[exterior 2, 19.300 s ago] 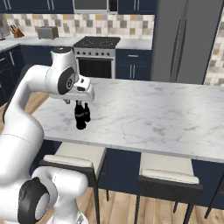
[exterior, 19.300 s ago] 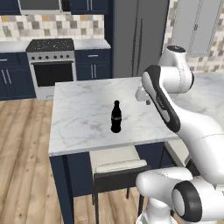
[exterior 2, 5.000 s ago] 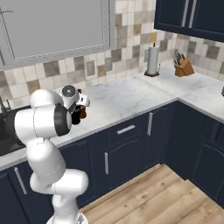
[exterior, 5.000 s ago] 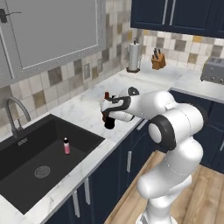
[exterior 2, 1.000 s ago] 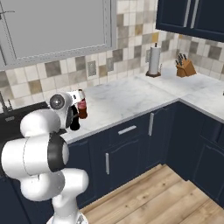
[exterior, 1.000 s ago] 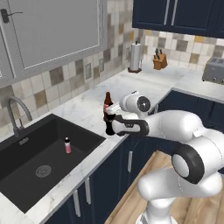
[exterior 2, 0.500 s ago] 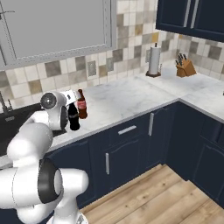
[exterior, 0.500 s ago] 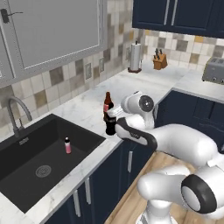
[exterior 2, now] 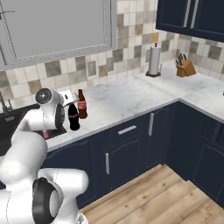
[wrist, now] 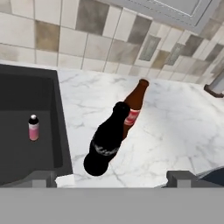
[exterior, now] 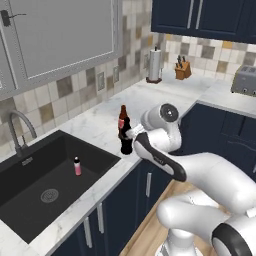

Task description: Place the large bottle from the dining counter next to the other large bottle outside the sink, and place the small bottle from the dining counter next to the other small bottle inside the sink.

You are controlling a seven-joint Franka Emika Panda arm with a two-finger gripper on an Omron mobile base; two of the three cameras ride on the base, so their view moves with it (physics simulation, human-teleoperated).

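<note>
Sink (exterior: 30,210) holds 1 small pink bottle (exterior: 77,166); claw (wrist: 111,177) spread, free of black bottle (wrist: 106,140)

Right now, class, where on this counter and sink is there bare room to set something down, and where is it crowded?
Bare marble runs from the brown bottle toward the paper towel roll and knife block. Most of the sink floor is bare around the small pink bottle and the drain. It is crowded at the sink's corner, where the black bottle stands beside the brown one, the pincer close by.
</note>
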